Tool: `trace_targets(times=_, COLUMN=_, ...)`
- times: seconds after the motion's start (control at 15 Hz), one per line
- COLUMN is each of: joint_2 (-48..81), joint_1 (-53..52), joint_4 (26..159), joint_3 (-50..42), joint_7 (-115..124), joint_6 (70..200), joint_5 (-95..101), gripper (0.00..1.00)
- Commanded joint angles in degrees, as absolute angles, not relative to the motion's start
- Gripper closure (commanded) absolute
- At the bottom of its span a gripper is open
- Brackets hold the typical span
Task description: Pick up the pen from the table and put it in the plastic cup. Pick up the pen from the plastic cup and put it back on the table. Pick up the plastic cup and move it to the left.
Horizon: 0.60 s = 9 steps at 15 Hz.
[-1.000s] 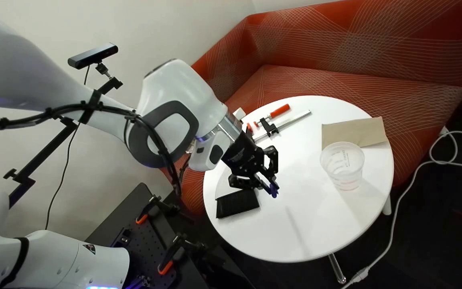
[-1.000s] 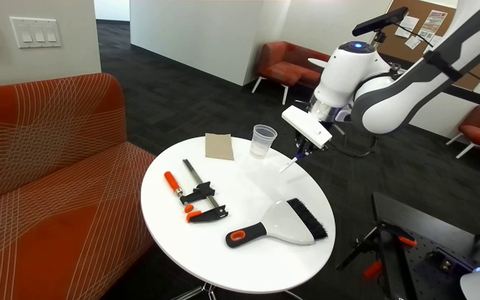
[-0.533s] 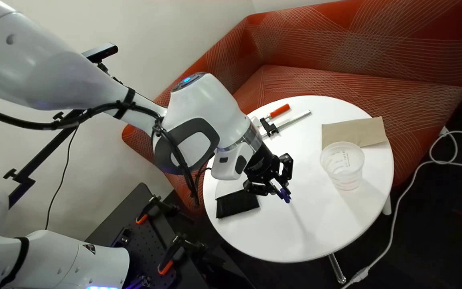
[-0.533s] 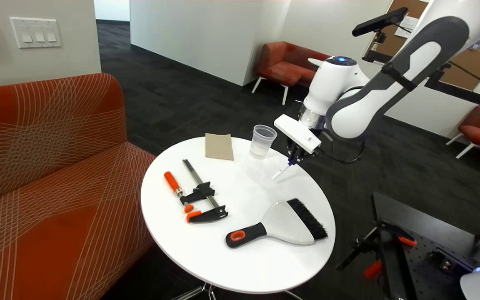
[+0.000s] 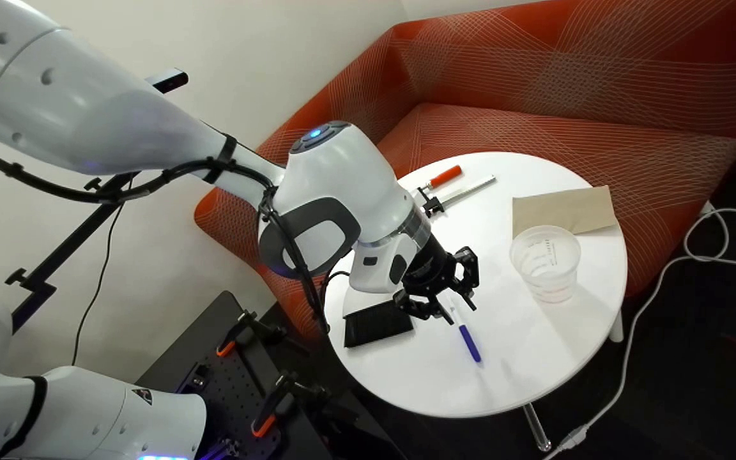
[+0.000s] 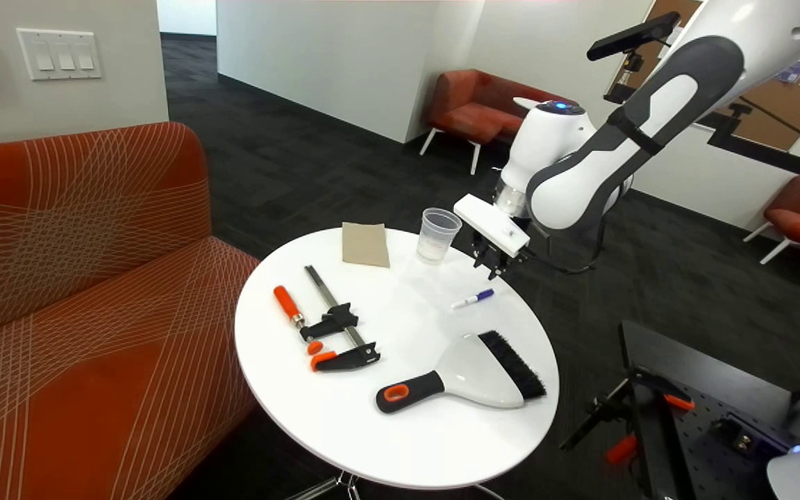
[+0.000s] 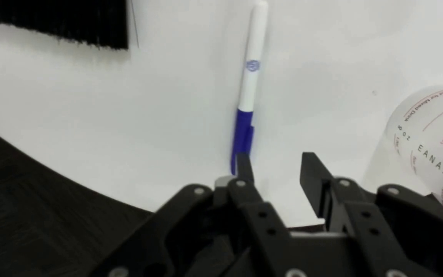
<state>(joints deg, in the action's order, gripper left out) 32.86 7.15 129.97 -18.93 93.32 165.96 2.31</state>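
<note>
1. Round white surface (image 5: 534,348): pen (image 5: 466,334) lying at six o'clock, cup (image 5: 545,265) near three, in an exterior view.
2. Tool (image 5: 462,315) agape, empty.
3. I'd guess pen-return step; next, go grip the cup.

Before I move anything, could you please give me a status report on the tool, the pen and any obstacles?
Tool open, holding nothing. Pen lying on the table, outside the plastic cup. Brush near pen, not touching, likely no hindrance.
</note>
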Motion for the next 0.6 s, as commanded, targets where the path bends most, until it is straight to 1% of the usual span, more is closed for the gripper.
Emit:
trace_targets(times=0.0, joint_2=31.5, joint_1=4.3, joint_4=130.7, joint_3=-21.3, joint_7=90.6, joint_6=165.2, joint_5=0.0, gripper=0.28)
trace_targets(times=0.2, joint_2=29.6, joint_1=2.5, joint_4=132.2, joint_3=-22.8, joint_7=88.4, joint_6=166.8, joint_5=0.8, gripper=0.05)
trace_targets(times=0.27, joint_2=28.8, joint_1=2.1, joint_4=132.6, joint_3=-23.1, joint_7=87.3, joint_6=167.0, joint_5=1.0, gripper=0.01)
trace_targets(times=0.53, joint_2=24.5, joint_1=1.8, joint_4=134.0, joint_3=-22.8, joint_7=80.8, joint_6=166.4, joint_5=1.6, gripper=0.0)
